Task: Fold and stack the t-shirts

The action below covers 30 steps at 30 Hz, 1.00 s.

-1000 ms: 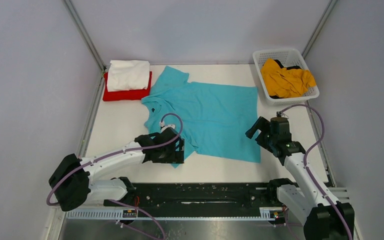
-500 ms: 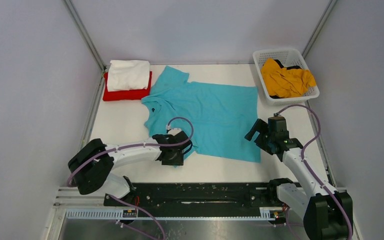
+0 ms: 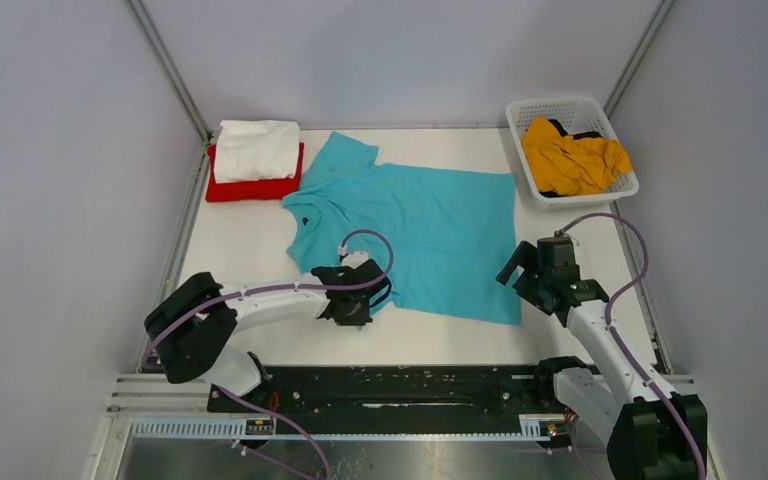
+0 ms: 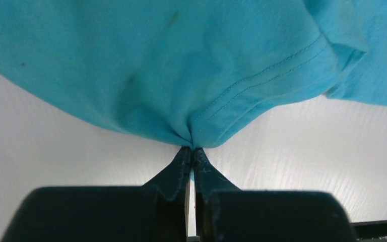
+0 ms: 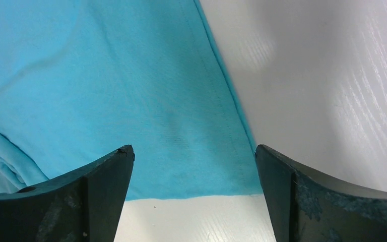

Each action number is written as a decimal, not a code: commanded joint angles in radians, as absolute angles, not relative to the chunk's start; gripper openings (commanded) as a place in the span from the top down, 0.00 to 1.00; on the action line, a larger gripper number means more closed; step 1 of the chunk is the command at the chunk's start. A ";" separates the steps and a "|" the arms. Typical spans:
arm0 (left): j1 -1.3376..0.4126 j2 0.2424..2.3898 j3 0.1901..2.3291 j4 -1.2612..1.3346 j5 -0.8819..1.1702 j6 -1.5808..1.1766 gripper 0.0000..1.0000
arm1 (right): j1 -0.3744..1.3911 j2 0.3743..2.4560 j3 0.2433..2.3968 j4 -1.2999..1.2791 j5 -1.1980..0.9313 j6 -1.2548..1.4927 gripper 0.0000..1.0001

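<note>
The turquoise short-sleeved cloth t-shirt (image 3: 430, 230) lay spread over the middle of the white table (image 3: 230, 260), collar to the left and bottom hem to the right. Its body was mostly flat, with soft creases near the collar, and its far sleeve stuck out toward the far left. The near sleeve was gathered to a point. There the left gripper (image 4: 191, 151) had its jaws closed tight on a pinch of the double-stitched sleeve hem, the cloth puckering just above the tips. The right gripper (image 5: 194, 149) stood with its jaws wide apart at the shirt's near right corner, one finger over the cloth and the other over bare table. Whether those fingers touched anything could not be told.

From above, the left gripper covered the pinched sleeve. Both wrist views cut the shirt off on some sides. The folded red t-shirt (image 3: 250, 188) at the far left showed only as a border, because the folded white t-shirt (image 3: 256, 149) lay on top of it. The mustard yellow t-shirt (image 3: 572, 160) sat crumpled in the white plastic lattice basket (image 3: 552, 101) at the far right. A small dark patch behind it was too unclear to name.

In all there were four t-shirts, one of each colour, one basket and two grippers.
</note>
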<state>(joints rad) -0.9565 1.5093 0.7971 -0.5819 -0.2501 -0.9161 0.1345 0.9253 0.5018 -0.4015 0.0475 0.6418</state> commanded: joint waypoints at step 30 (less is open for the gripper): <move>-0.961 1.009 0.520 -0.874 -0.179 -1.020 1.00 | 0.132 0.969 0.376 -0.522 0.035 0.763 0.49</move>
<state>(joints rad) -0.9565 1.0412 0.5152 -0.8310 -0.1871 -0.9974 0.1337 0.9463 0.4068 -0.5026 0.0319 0.7578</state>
